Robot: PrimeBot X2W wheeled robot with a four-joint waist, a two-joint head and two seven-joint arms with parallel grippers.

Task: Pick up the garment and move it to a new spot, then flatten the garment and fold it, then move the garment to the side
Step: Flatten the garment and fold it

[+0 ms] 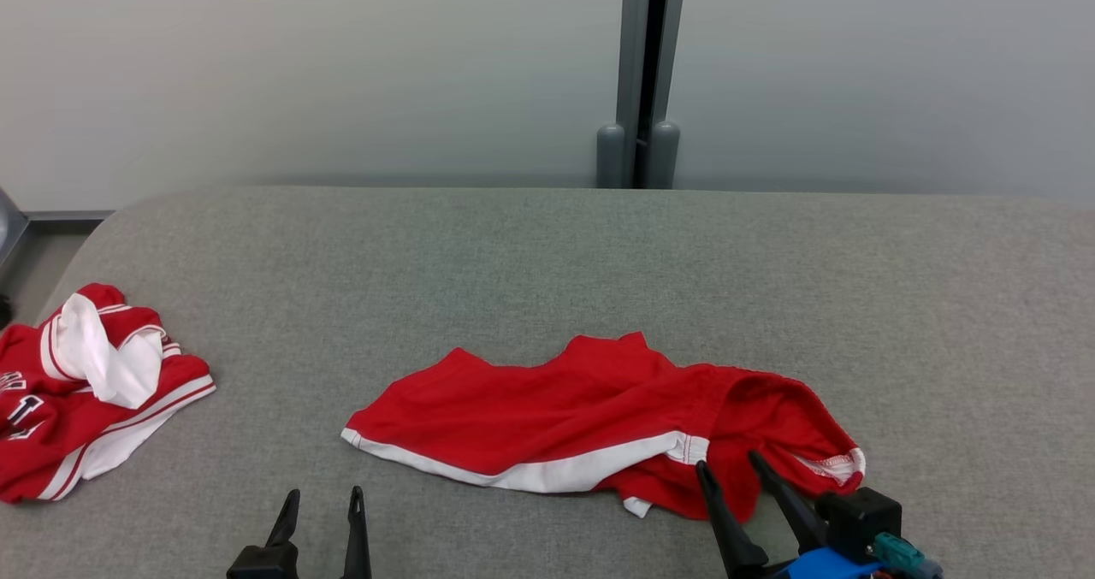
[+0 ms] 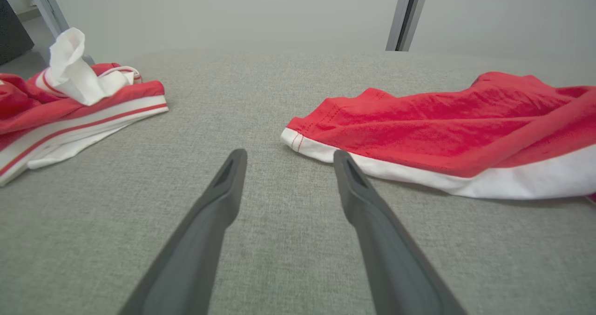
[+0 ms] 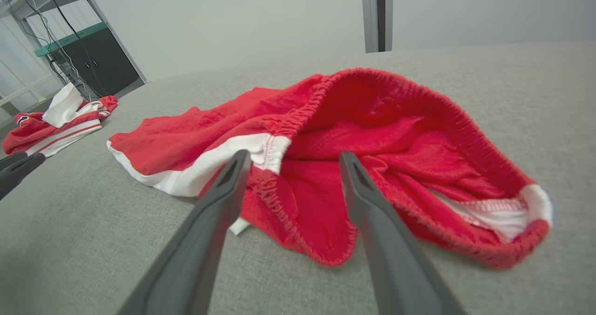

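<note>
Grey woven tabletop [image 1: 547,245] beneath a pale wall [image 1: 299,66] and metal post [image 1: 640,66] — the red garment [image 1: 582,412] lies rumpled centre-right, a striped jersey [image 1: 77,391] far left. Our left gripper [image 1: 325,493] and right gripper [image 1: 728,461] both gape, empty.

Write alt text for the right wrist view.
Red shorts with white trim lie crumpled on a grey fabric surface, elastic waistband gaping toward the camera. The open right gripper points at its near edge. A red-and-white garment lies far left.

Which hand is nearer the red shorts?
Right. The right hand is at the waistband opening of the red shorts, fingertips over the fabric; the left hand is apart, short of the hem corner.
</note>
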